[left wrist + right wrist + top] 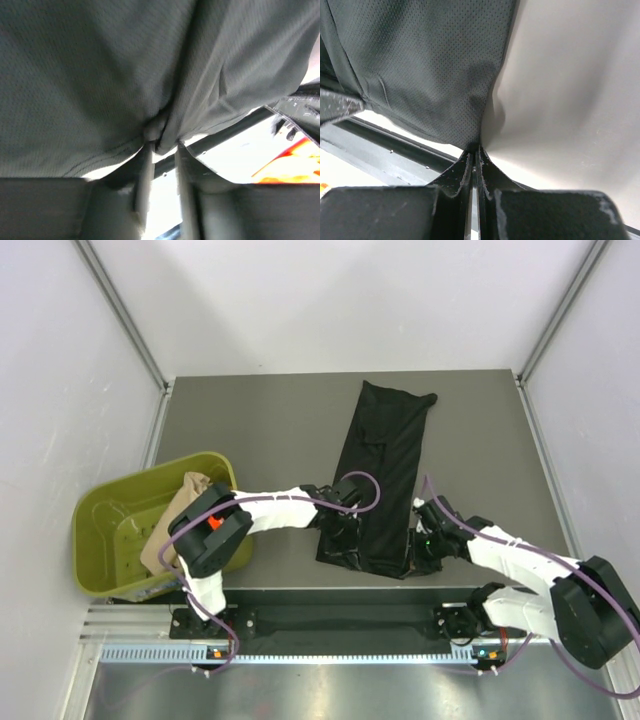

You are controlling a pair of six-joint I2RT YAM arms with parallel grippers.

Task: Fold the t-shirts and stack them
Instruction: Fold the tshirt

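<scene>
At the far left the green tub (100, 540) sits at the table's (260, 420) edge with a beige shirt (175, 515) hanging in it, untouched.

Next, the left gripper (162, 144) is at the near edge of the black shirt (385, 460), well in from its left corner. Its jaws stand partly apart with a bunch of cloth between the tips. Whether they truly grip it I cannot tell.

The black shirt lies in the middle of the table as a long narrow strip, running from the near edge away toward the back.

At its near right corner, the right gripper (475, 150) is fully closed, pinching the cloth edge at the very tips.

The step in hand looks like folding this strip in half, near end onto far end. To do it well, the left jaws should close firmly on the edge first. Both grippers should then rise together, level, and travel straight back. That keeps the hem taut between the grippers and the side edges lined up.
</scene>
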